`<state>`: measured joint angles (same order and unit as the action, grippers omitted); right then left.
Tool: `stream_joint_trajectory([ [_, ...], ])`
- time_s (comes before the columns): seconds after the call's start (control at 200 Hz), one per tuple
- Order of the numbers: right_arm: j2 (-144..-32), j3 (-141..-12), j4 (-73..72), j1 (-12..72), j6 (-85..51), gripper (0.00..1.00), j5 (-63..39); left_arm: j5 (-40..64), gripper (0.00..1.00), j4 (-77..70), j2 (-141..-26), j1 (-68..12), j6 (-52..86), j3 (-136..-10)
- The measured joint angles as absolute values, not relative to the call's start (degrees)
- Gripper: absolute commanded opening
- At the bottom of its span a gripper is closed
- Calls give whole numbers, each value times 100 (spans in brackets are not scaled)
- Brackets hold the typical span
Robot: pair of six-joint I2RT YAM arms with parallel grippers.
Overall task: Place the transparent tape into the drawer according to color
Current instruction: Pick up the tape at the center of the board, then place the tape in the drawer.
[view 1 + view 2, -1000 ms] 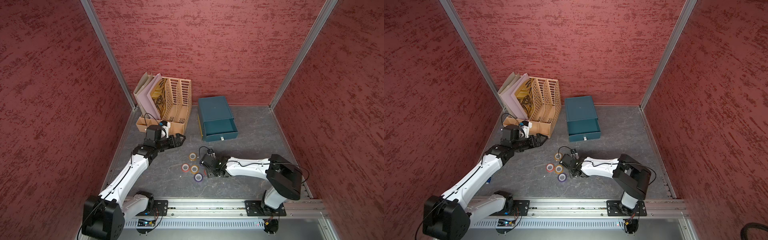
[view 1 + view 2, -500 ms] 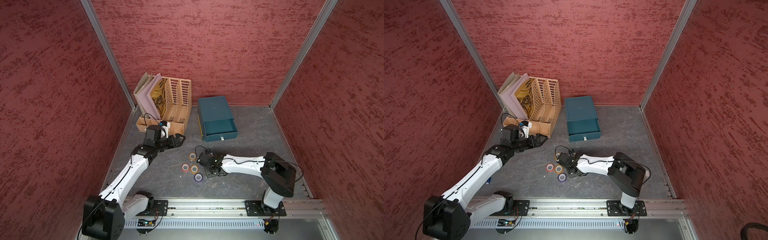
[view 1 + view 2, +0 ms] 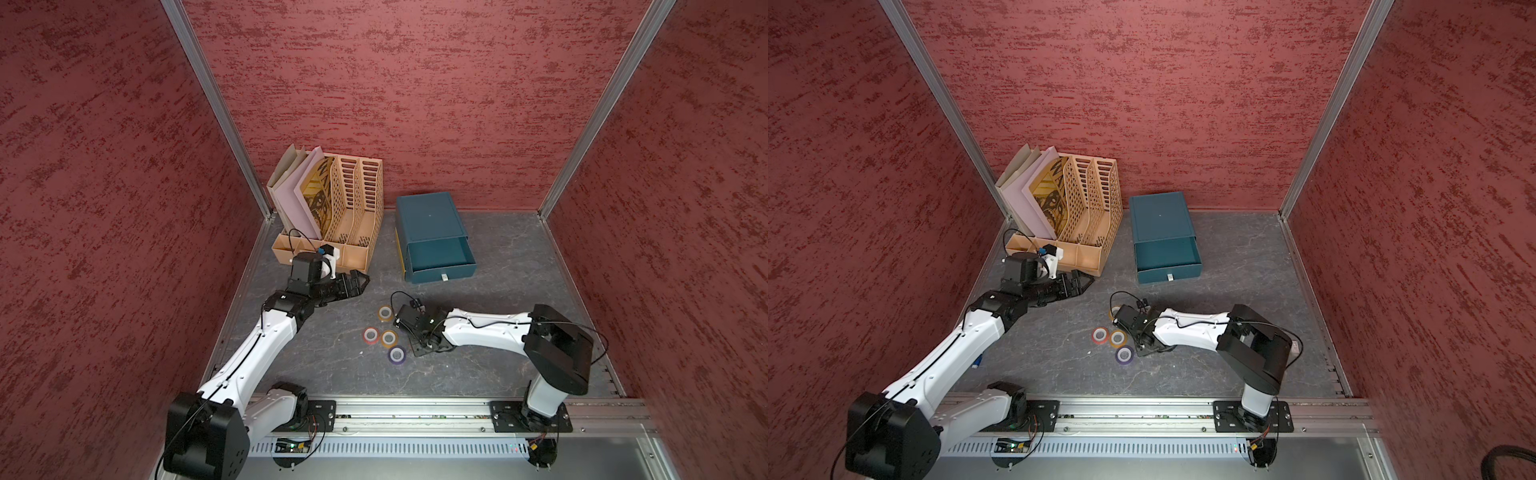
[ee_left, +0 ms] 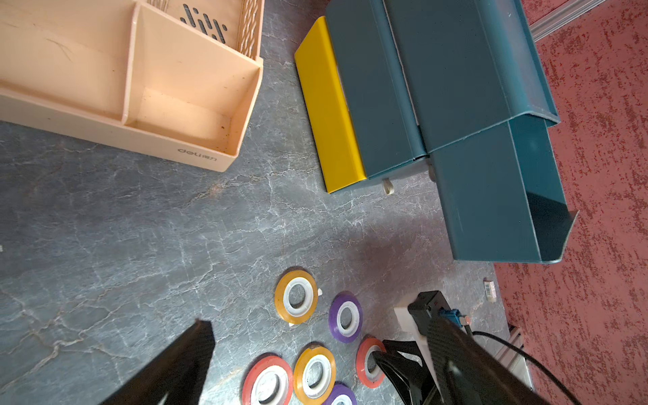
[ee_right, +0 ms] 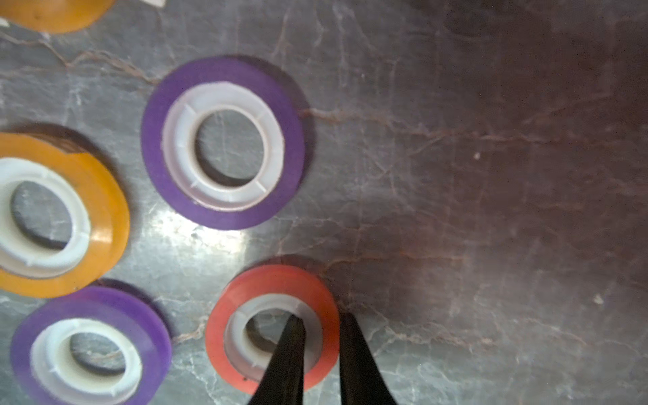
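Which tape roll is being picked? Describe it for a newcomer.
Before the teal drawer chest lies a cluster of tape rolls. The right pincer pinches one red roll, a finger inside its white core; the other red roll lies free.

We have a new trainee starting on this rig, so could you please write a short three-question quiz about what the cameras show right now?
1. Multiple choice: the right gripper has one of its fingers inside the core of which tape roll? A) purple B) red C) orange-yellow
2. True or false: a tape roll already lies in the open drawer.
3. Count: how many tape rolls lie on the table in the left wrist view?
Key: 1 B, the red roll, its wall between the fingers. 2 False, the drawer looks empty. 3 Six.
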<state>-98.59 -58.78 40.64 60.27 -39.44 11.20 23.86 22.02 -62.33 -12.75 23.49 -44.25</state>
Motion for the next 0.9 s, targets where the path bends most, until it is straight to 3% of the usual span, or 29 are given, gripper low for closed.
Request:
stream_joint_trajectory([
  [0.566,-7905,-6967,5264,5907,-3785,0,1428,2370,100,2209,-6226,-1253,2261,-4248],
  [0.897,-7498,-8058,5655,5321,-3286,0,2196,2392,100,2204,-6230,-1356,2255,-4139],
])
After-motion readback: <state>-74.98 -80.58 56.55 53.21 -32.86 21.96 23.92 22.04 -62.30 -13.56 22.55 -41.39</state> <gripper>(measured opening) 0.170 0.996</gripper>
